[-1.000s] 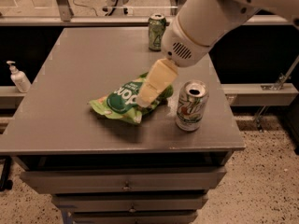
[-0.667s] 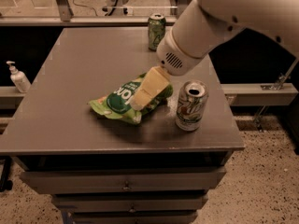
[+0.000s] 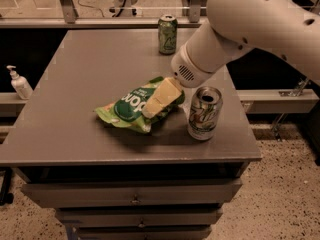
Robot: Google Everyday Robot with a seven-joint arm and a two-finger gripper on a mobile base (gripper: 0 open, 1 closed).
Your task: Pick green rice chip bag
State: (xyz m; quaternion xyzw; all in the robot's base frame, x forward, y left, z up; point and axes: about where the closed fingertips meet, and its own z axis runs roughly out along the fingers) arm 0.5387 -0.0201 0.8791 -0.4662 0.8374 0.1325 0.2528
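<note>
from the one camera view i look down on a grey table [image 3: 70, 79] with drawers [image 3: 135, 193] under its front edge. the green rice chip bag [image 3: 125, 110] lies crumpled on the tabletop, a little right of centre and toward the front, its dark round logo and white lettering facing up.

the white arm [image 3: 240, 29] reaches in from the upper right. its gripper [image 3: 159, 100], a cream-coloured piece, is down on the right end of the bag and overlaps it from my angle. i can't make out how wide it is set, or whether it has hold of the bag.

a white-and-green soda can [image 3: 204, 115] stands upright just beside the bag on the right, near the table's front right corner, with its top opened. a green soda can [image 3: 167, 34] stands upright at the back edge, well apart from the bag. a white pump bottle [image 3: 20, 83] sits off the table on a ledge at the left.
</note>
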